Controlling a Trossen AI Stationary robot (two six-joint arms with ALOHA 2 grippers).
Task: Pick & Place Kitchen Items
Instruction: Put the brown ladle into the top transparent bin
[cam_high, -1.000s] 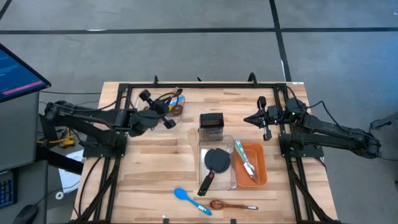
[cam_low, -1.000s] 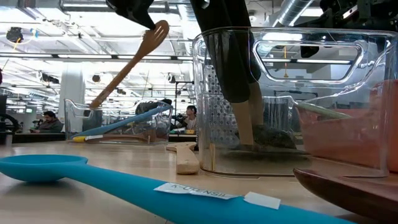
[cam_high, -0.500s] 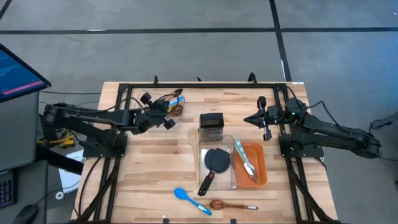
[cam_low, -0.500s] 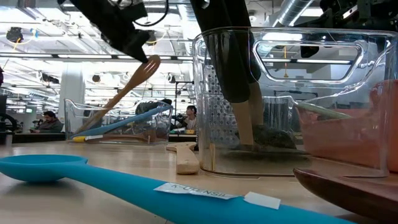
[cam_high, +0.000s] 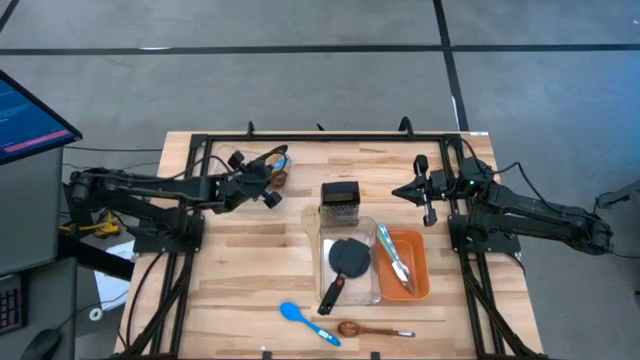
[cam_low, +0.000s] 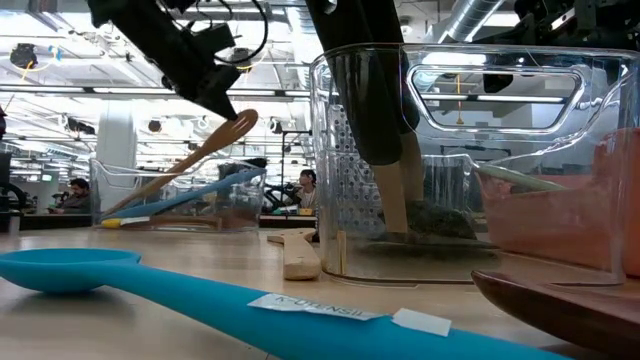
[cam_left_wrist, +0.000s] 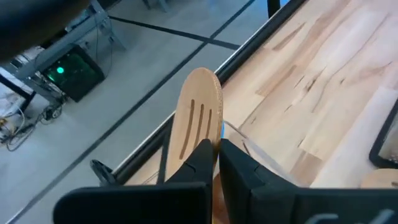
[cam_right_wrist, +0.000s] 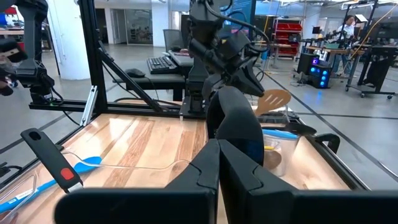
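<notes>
In the high view, upper left of centre, the left gripper (cam_high: 262, 172) is clamped on a slotted wooden spatula (cam_low: 205, 147), its lower end hidden in a clear bin (cam_low: 170, 205). At right, the right gripper (cam_high: 400, 191) is closed, empty.

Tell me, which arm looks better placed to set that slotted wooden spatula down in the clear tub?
Probably the left. Its pincer is shut on the slotted wooden spatula, tilted into the clear tub. The right pincer is shut, empty, and waits beside the box grater.
</notes>
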